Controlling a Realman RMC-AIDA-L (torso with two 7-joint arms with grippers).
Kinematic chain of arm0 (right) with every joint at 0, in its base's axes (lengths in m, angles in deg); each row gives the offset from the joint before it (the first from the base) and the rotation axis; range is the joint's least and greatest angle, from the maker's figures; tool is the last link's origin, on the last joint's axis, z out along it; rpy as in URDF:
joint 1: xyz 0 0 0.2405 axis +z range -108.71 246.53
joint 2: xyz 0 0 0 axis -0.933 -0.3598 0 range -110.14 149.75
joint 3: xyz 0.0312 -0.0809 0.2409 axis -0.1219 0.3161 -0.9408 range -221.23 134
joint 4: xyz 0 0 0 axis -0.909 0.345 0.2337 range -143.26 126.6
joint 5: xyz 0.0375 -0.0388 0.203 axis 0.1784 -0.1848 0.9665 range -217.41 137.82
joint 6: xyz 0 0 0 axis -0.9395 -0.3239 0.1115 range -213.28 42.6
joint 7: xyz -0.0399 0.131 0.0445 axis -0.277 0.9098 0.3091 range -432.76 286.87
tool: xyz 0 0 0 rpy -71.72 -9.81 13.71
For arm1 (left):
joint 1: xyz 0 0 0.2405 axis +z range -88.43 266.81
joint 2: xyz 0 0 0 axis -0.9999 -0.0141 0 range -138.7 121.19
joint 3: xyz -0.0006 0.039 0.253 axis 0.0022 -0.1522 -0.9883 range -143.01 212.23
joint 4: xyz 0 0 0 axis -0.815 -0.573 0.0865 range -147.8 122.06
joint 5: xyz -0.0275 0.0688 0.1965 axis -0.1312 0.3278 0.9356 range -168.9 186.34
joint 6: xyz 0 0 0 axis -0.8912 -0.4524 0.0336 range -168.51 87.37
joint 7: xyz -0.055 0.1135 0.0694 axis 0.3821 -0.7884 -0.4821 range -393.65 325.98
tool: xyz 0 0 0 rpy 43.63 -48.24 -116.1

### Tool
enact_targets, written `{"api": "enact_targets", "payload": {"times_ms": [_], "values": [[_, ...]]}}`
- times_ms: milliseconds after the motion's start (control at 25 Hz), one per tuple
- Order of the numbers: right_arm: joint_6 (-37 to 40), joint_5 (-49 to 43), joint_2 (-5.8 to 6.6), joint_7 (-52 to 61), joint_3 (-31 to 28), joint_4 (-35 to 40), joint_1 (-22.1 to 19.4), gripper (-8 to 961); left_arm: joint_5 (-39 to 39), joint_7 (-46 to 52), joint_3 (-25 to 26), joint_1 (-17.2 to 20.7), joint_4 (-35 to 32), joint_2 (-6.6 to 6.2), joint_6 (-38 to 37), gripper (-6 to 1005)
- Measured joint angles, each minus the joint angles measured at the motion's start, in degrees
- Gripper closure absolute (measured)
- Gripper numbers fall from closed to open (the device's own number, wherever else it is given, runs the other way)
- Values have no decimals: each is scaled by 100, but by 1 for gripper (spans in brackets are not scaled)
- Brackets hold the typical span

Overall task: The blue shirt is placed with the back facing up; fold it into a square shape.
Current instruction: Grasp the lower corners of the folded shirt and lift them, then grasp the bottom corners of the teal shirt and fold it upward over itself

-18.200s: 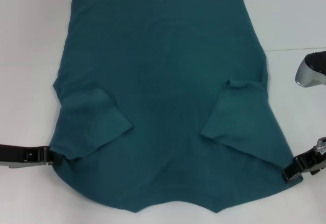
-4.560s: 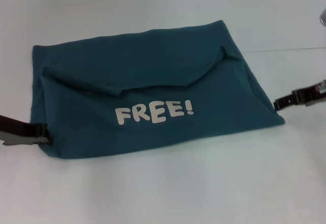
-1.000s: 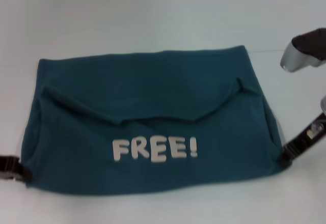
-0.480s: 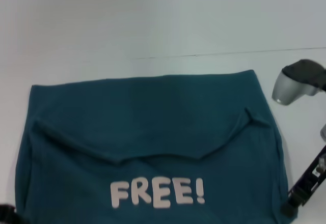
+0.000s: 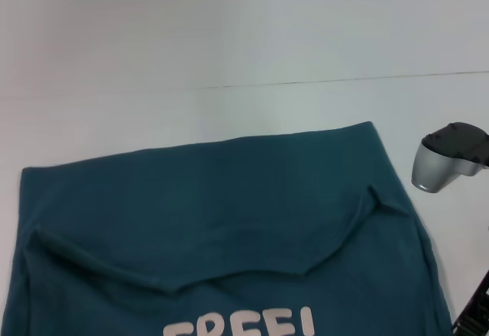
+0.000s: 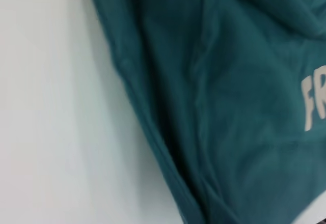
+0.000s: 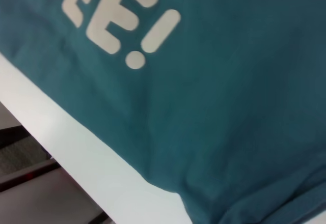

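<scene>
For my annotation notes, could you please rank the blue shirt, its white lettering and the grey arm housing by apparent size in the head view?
1. The blue shirt, by far the largest, though cut off by the frame.
2. The grey arm housing.
3. The white lettering; only its top shows, so ranks two and three are unsure.

One blue shirt [image 5: 229,214] on one white table [image 5: 229,30]

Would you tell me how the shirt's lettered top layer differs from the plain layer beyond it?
The lettered layer bears white print; the plain layer bears none. The lettered layer lies on top with a notched, dipping edge; the plain layer's far edge runs straight. Both are the same blue shirt's teal cloth.
</scene>
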Motion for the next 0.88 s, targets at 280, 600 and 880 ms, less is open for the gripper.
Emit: {"api": "enact_targets", "payload": {"times_ms": [280,600,880], "values": [[-165,-22,14,-65,-80,-10,-43,889,-85,-61,-29,159,-114,22,-9,960],[-627,95,302,-250,-1286,10,85,888,-893,-191,671,-138,-129,-213,27,960],[-1122,907,705,-238,-2074,4,29,888,-1393,-237,1330,-533,172,-469,562,959]]}}
